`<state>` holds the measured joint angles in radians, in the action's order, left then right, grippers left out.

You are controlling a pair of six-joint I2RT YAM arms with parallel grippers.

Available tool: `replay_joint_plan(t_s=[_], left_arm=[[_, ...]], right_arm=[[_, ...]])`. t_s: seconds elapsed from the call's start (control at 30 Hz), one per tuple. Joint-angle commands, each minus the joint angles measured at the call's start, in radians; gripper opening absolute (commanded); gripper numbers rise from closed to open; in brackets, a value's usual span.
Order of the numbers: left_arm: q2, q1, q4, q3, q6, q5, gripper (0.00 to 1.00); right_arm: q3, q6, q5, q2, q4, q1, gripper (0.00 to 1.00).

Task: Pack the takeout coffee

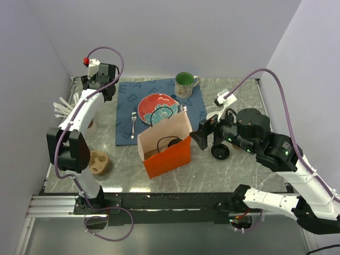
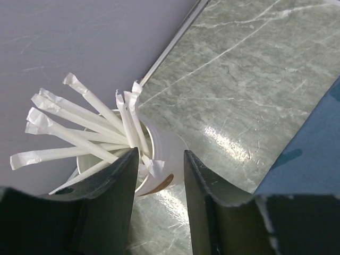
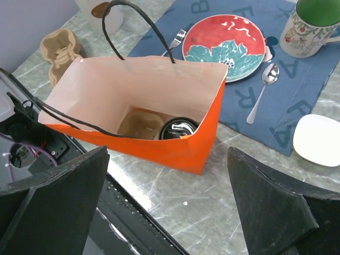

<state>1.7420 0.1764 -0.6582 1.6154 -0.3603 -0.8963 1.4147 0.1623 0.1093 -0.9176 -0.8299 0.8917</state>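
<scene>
Two claws over a grey marbled surface (image 1: 212, 172), seen from above and from each wrist. At centre stands an orange paper bag with a pale lining and black cord handles (image 1: 170, 156), its mouth open. The takeout coffee, a cup under a round black plastic lid (image 3: 178, 129), stands on the floor of that bag, close to its orange near wall; only the lid shows. A tan rounded item (image 3: 141, 122) lies at its 9 o'clock in my right wrist view; what it is I cannot tell.

My right claw (image 3: 167, 212) hangs at the bag's 3 o'clock in the overhead view, jaws spread wide, gripping nothing. My left claw (image 2: 159, 158) is at the surface's 10 o'clock, its fingers (image 2: 114, 196) part-way apart over a white cup packed with paper-wrapped straws (image 2: 167, 146). The cup's wall and the straw ends show in the gap; whether the fingers press on anything I cannot tell.

At the bag's 12 o'clock a blue lettered placemat (image 1: 197, 109) carries four things:
- a red plate with a teal flower (image 1: 158, 108)
- a metal fork (image 1: 133, 125)
- a metal spoon (image 3: 263, 90)
- a floral mug with a green inside (image 1: 185, 84)

A brown moulded-pulp cup carrier (image 1: 98, 162) lies at the bag's 9 o'clock, apart from it.
</scene>
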Motion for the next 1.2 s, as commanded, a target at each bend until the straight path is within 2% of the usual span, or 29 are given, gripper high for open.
replay_joint_plan(t_s=[0.0, 0.2, 0.3, 0.43, 0.63, 0.9, 1.0, 1.17], left_arm=[[0.025, 0.002, -0.024, -0.002, -0.015, -0.027, 0.44], [0.044, 0.005, -0.037, -0.006, -0.025, -0.049, 0.38], [0.04, 0.015, -0.021, 0.0, 0.0, -0.065, 0.15], [0.034, 0.025, -0.026, 0.044, 0.037, -0.09, 0.03], [0.027, 0.052, -0.069, 0.162, 0.096, -0.167, 0.01], [-0.05, 0.127, -0.061, 0.325, 0.188, -0.165, 0.01], [-0.084, 0.173, -0.086, 0.406, 0.216, -0.109, 0.01], [-0.196, 0.33, -0.015, 0.434, 0.287, -0.018, 0.01]], right_arm=[[0.021, -0.023, 0.027, 0.013, 0.031, -0.005, 1.0], [0.007, -0.038, 0.046, 0.022, 0.035, -0.004, 1.0], [0.003, -0.043, 0.05, 0.019, 0.037, -0.004, 1.0], [0.004, -0.053, 0.049, 0.013, 0.035, -0.004, 1.0], [0.032, -0.076, 0.05, 0.003, 0.037, -0.005, 1.0], [0.078, -0.095, 0.03, -0.003, 0.032, -0.004, 1.0], [0.09, -0.096, 0.029, -0.003, 0.031, -0.005, 1.0], [0.089, -0.089, 0.027, 0.016, 0.052, -0.005, 1.0]])
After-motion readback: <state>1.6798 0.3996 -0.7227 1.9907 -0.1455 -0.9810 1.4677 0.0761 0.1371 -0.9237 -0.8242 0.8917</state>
